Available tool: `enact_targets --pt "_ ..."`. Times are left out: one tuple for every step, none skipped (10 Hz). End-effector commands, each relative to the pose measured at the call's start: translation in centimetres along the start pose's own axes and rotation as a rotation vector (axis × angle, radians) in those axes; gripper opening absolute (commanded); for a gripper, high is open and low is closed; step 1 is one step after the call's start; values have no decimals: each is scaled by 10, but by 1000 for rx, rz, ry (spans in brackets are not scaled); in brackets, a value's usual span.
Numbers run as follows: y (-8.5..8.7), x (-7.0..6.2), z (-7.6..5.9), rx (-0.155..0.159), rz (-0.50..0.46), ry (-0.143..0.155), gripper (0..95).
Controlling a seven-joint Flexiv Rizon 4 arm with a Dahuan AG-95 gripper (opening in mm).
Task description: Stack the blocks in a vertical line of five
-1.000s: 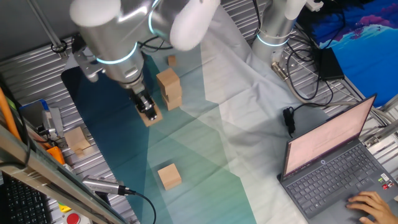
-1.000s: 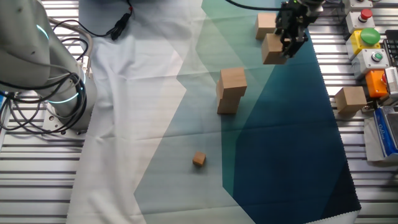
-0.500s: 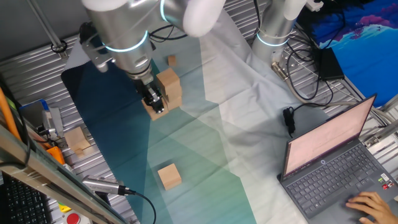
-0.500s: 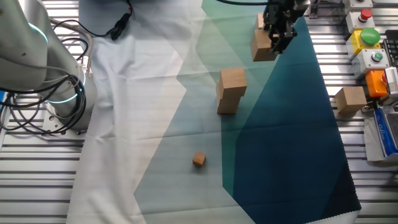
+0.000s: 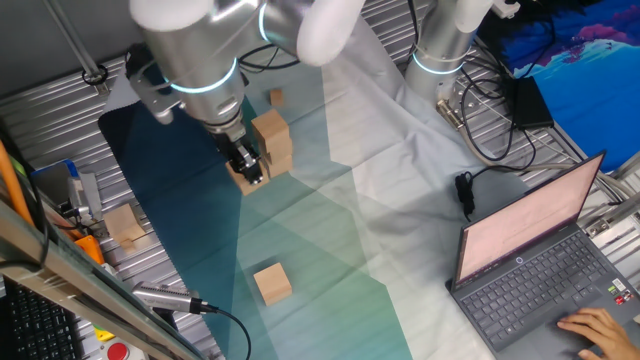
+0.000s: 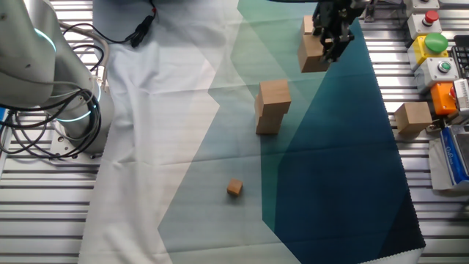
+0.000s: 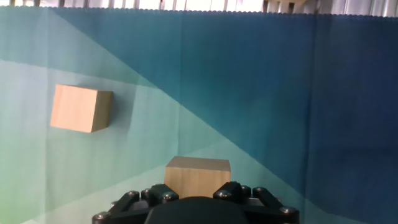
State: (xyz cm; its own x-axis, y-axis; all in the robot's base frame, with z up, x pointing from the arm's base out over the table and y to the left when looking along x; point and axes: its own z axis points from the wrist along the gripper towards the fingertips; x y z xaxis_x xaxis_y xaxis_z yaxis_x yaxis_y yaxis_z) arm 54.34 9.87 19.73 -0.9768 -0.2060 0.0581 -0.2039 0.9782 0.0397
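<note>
Two wooden blocks (image 5: 272, 140) stand stacked on the teal cloth, the same stack (image 6: 272, 106) showing mid-cloth in the other fixed view. My gripper (image 5: 248, 167) (image 6: 327, 50) is shut on a third block (image 5: 243, 180) (image 6: 311, 56) (image 7: 197, 176), held above the cloth just beside the stack. A fourth block (image 5: 272, 283) (image 6: 313, 25) (image 7: 81, 107) lies alone on the cloth. The stack is out of the hand view.
A similar wooden block (image 5: 125, 222) (image 6: 414, 116) sits off the cloth on the ribbed metal table. A much smaller cube (image 5: 276, 96) (image 6: 234, 188) lies beyond the stack. A button box (image 6: 432, 44) lies beside the cloth. A laptop (image 5: 540, 250) and a second arm's base (image 5: 440, 50) stand to the right.
The gripper has carried the held block up and closer to the two-block stack over the last second, with little movement in the last half second. The other blocks have not moved.
</note>
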Motion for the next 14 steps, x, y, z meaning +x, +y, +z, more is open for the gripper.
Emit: enact_targets --pt "0 -2 0 -6 -12 8 0" --pt "0 -2 0 -7 -18 8 0" --pt "0 -2 0 -5 -18 9 0" --pt "0 -2 0 -5 -17 11 0" --pt "2 -4 -1 -5 -13 12 0" --pt "4 -6 -1 -6 -9 11 0" --pt "3 -4 -1 -4 -11 12 0" --pt "-3 1 -3 -6 -15 11 0" --pt "-10 7 -6 -8 -20 10 0" --pt "-23 21 -12 -14 -21 9 0" --pt "-31 30 -16 -14 -24 11 0" --pt "-35 35 -18 -13 -23 14 0" --pt "-40 43 -21 -11 -25 40 0" --pt "-43 49 -21 -15 -22 67 0"
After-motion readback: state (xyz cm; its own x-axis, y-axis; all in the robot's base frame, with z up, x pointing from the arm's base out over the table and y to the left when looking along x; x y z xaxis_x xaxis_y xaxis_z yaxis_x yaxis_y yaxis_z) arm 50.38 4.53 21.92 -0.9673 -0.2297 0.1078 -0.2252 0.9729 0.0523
